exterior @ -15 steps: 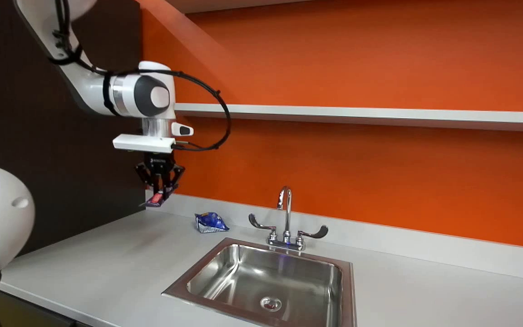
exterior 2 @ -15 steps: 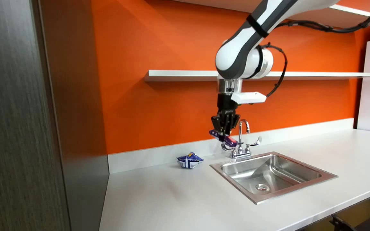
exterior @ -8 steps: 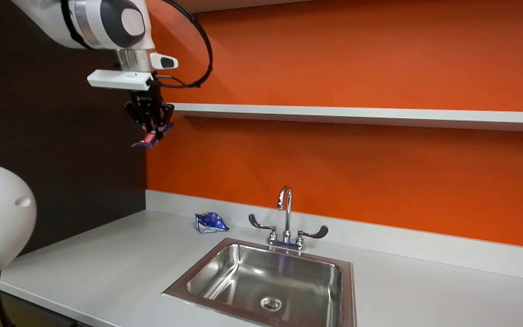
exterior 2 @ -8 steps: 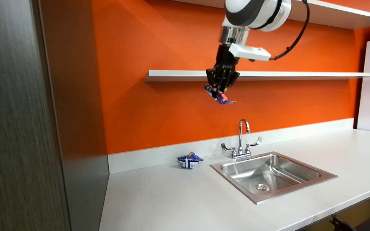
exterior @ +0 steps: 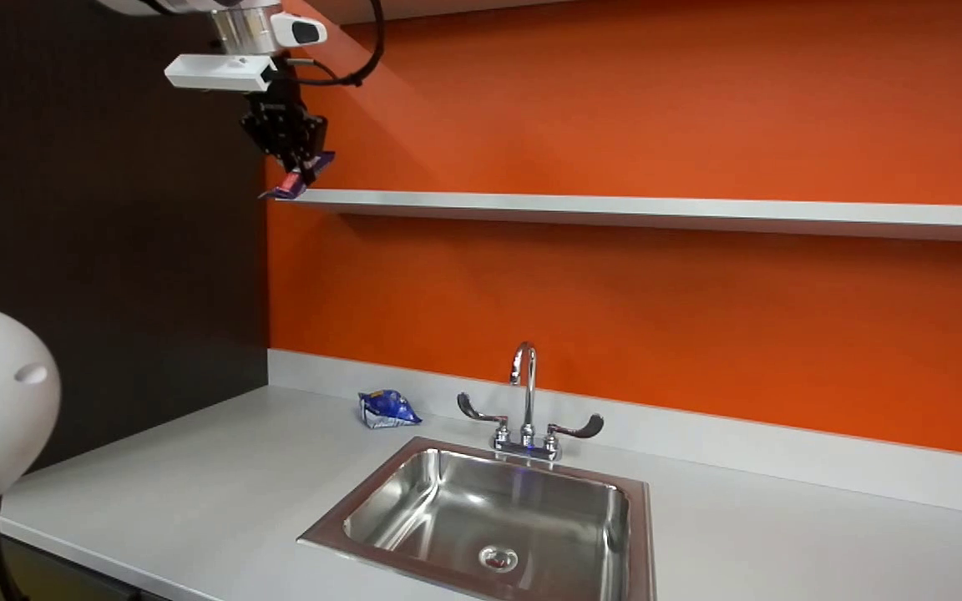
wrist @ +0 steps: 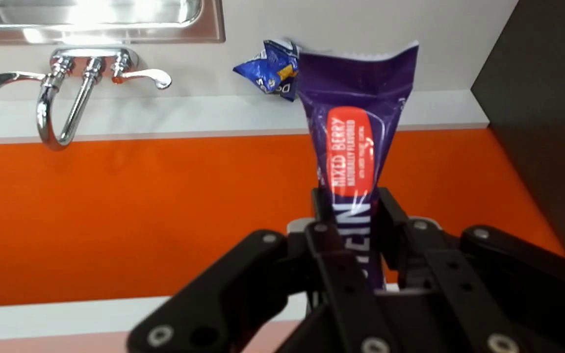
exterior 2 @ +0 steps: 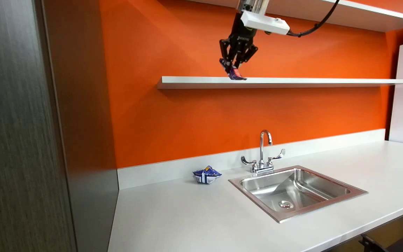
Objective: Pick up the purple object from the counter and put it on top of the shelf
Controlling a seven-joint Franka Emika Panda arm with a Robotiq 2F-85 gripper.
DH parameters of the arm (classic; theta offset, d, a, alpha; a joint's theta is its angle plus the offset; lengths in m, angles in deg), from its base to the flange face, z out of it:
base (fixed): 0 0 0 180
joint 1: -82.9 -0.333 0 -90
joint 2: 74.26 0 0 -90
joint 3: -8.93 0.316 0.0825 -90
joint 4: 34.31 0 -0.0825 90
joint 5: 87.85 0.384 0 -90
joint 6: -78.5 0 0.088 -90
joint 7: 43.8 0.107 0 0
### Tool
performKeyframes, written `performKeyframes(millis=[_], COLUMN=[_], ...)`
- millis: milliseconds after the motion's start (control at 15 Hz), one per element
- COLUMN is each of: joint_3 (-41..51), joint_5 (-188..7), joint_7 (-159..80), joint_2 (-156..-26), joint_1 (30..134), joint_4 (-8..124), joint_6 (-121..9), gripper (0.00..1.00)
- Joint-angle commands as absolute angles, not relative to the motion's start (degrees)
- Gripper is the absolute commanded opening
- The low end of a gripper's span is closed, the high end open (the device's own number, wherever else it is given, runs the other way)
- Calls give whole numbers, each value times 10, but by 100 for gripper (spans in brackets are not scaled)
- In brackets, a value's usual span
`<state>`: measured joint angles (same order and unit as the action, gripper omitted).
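Note:
The purple object is a wrapped bar with a red label, seen large in the wrist view. It also shows in both exterior views. My gripper is shut on its middle, a finger on each side, and holds it tilted. In both exterior views the gripper is high above the counter. The bar's lower end overlaps the front edge of the white shelf. I cannot tell how far in front of the shelf it is. The shelf's top surface is not visible.
A blue crumpled packet lies on the counter by the backsplash. Right of it are a chrome faucet and a steel sink. A dark cabinet wall stands at the left. Another shelf is above.
My gripper has risen with the purple bar from low over the counter to the shelf's level. In the last half second it also tilted a little. The blue packet has not moved.

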<state>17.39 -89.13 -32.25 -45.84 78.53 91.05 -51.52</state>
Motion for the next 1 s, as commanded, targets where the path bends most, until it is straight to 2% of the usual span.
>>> performKeyframes(millis=[0, 400, 933], joint_3=[200, 214, 186], joint_5=[-931, -988, -1022], joint_7=[-275, -245, -233], joint_2=[-507, -609, -761], joint_1=[816, 820, 799], joint_4=[819, 679, 509], joint_6=[-480, -435, -369], gripper=[6, 6, 6])
